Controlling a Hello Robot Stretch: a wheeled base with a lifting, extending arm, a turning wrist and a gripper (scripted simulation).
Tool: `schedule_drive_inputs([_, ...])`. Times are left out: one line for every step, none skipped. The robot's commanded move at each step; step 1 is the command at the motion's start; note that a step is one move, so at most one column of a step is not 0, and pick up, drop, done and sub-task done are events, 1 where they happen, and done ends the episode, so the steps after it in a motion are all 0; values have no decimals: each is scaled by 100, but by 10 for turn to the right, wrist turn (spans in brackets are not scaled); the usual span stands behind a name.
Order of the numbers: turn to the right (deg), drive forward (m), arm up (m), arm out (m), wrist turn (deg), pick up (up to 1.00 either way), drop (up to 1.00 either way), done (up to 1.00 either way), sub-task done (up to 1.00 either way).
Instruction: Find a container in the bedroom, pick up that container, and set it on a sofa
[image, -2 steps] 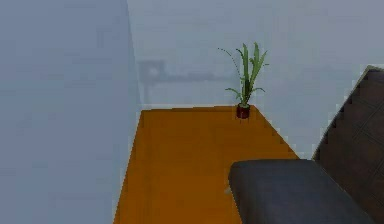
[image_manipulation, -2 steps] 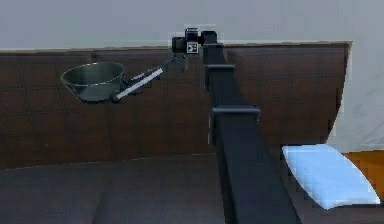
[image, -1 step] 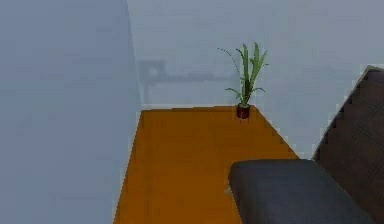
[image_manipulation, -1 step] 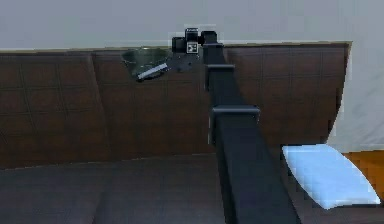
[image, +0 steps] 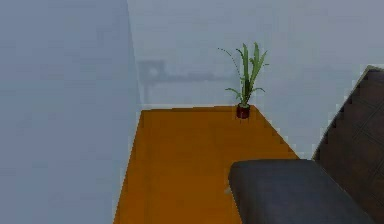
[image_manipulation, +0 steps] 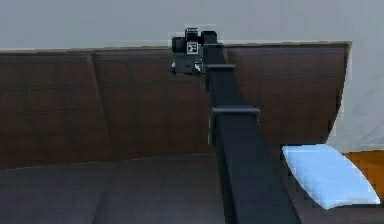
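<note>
One small white square (image_manipulation: 192, 47) with black marks stands at the far end of the arm (image_manipulation: 240, 140), and the gripper (image_manipulation: 181, 56) beside it is a dark clump whose fingers are hard to tell from its body; it shows against the top edge of the sofa (image_manipulation: 90, 100), so whether it holds anything cannot be told. The arm, a dark square bar, rises from the bottom edge and hides a strip of the seat and back behind it. The sofa runs across the arm side view, cut off at the left and bottom: a dark brown back marked in a grid of squares, with a dark grey seat below. A pale blue pillow (image_manipulation: 325, 172) lies on the seat near that view's right. In the forward view the sofa (image: 355, 130) stands at the right, cut by the edges; orange floor (image: 190, 150) runs ahead between it and a pale wall (image: 60, 100) to a potted plant (image: 245, 75) with long green leaves in the far corner
</note>
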Motion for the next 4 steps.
schedule_drive_inputs([0,0,-40,0,0,0,0,0,0])
schedule_drive_inputs([0,0,-32,0,0,0,0,0,0])
schedule_drive_inputs([0,0,0,0,0,0,100,0,0])
schedule_drive_inputs([0,0,10,0,0,0,0,0,0])
